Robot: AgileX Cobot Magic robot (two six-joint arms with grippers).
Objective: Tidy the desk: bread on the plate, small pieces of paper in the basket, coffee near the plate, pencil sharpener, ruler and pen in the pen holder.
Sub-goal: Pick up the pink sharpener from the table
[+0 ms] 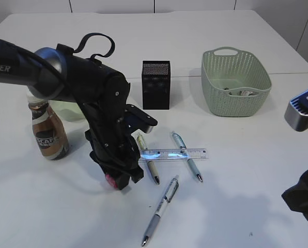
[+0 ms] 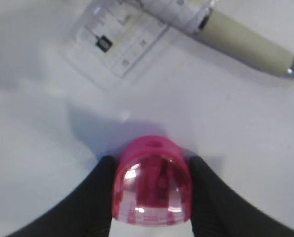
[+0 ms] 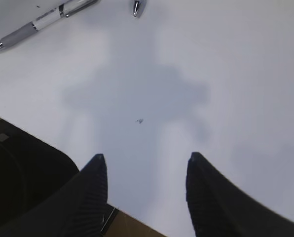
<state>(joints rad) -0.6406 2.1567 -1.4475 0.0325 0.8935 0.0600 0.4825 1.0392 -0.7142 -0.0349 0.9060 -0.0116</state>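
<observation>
White tabletop [image 1: 236,196], seam between panels running behind the work area; pale wall at the back.

Small pink translucent plastic pencil sharpener [image 2: 153,180] lies on the desk at the front left, directly between the black fingers [image 2: 95,197] of the left gripper [image 2: 152,192]. Both pads are seen at the sharpener's flanks, touching or all but touching; a firm clamp cannot be confirmed. The sharpener's domed end points away from the wrist, so its long axis runs along the fingers, not across them. A straight lift is judged to be all that is needed once the grip is sure.

Just beyond the sharpener, a flat transparent plastic ruler [image 1: 172,153] lies crosswise, with a beige-barrelled pen [image 1: 148,165] and a blue-green pen [image 1: 186,163] crossing it; a grey-white pen [image 1: 159,212] lies nearer the front.

The black mesh square pen holder [image 1: 156,84] stands behind these, well apart from the sharpener, up and right of the left arm.

Right gripper [image 3: 147,190] hovers over bare desk at the right, fingers apart, nothing between them; it is much the farther arm from the sharpener.
</observation>
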